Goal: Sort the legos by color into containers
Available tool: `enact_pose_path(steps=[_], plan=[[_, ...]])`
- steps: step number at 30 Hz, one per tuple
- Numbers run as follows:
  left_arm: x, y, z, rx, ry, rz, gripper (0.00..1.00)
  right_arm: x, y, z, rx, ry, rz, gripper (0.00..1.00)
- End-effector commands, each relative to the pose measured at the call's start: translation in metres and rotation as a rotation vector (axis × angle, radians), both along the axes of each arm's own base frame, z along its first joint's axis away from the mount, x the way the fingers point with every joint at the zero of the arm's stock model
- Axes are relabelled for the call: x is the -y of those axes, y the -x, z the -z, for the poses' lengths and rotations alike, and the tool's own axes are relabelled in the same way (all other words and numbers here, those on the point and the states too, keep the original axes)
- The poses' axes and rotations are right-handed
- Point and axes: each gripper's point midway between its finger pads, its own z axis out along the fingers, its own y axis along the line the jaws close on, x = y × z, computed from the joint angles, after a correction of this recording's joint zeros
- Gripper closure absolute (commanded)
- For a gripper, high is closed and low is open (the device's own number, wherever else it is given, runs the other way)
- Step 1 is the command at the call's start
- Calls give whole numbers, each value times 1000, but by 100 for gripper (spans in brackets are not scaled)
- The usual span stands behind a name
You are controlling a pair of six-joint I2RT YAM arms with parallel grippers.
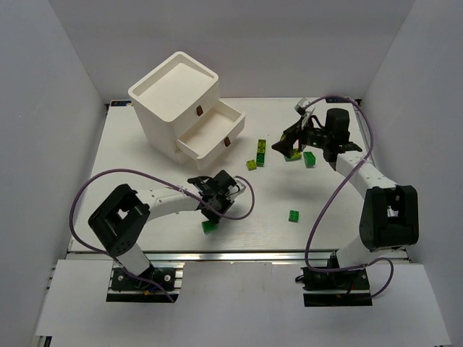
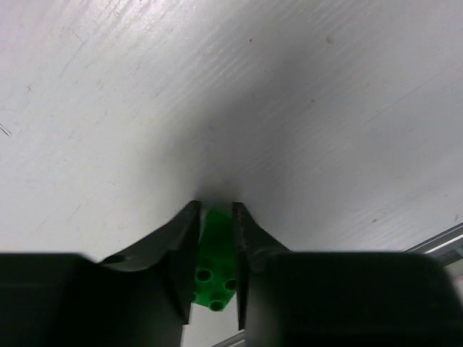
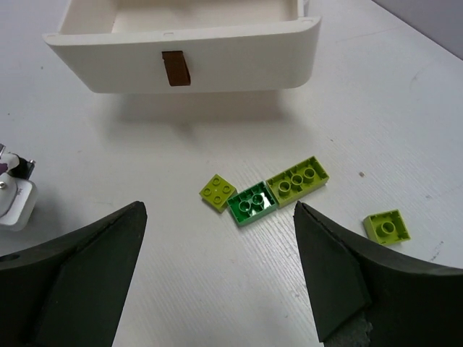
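Observation:
My left gripper is shut on a bright green lego, its fingers pressed against both sides of the brick right at the table surface. From above, that gripper and its green lego sit low on the table, left of centre. My right gripper is open wide above a cluster of legos: a small yellow-green one, an overturned green one, a longer yellow-green one, and another small yellow-green one. Its fingers hold nothing. The white containers stand at the back left with one drawer pulled out.
A lone green lego lies between the arms, and another green one lies below the right gripper. The open lower drawer with its brown tab is just beyond the cluster. A small white device sits at the left edge.

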Motion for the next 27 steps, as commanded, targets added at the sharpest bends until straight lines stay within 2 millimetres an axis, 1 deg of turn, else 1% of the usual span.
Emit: enact_pose_path(steps=[1,3,6,9,10,11,12,13,14,15,16,17,19,22,25,27], plan=[[1,-7,-13,70,-29,-14,68,8,6,-10,31,3,5,12],[-2,-6,-15,88,-41,-19,71,16,4,-9,32,9,24,12],[2,-8,-29,125,-11,-21,78,23,5,-5,14,16,40,13],[16,-19,-59,191,73,-30,80,25,6,-2,-4,22,41,14],[20,-26,-69,207,101,-40,81,27,7,-1,-10,23,41,14],[23,-26,-75,209,120,-27,80,26,8,0,-12,23,38,14],[20,-25,-79,197,113,-24,77,27,9,-2,-7,24,38,14],[24,-23,-85,181,128,-2,55,27,9,-3,-6,24,37,14],[21,-20,-84,164,108,1,39,28,10,-3,-5,26,38,13],[10,-12,-79,126,52,-2,30,29,11,-2,-4,27,39,13],[8,-8,-77,113,35,7,21,30,11,-2,-6,27,40,13],[2,-2,-72,91,13,10,19,29,12,-1,-6,27,39,13],[-2,4,-66,68,4,0,16,30,13,1,-9,27,39,13],[-4,11,-54,19,-19,0,16,31,14,4,-23,23,44,13],[-3,18,-45,-21,-38,21,17,32,13,3,-18,21,46,13],[-5,17,-37,-28,-66,15,17,33,13,3,-17,21,47,13]])
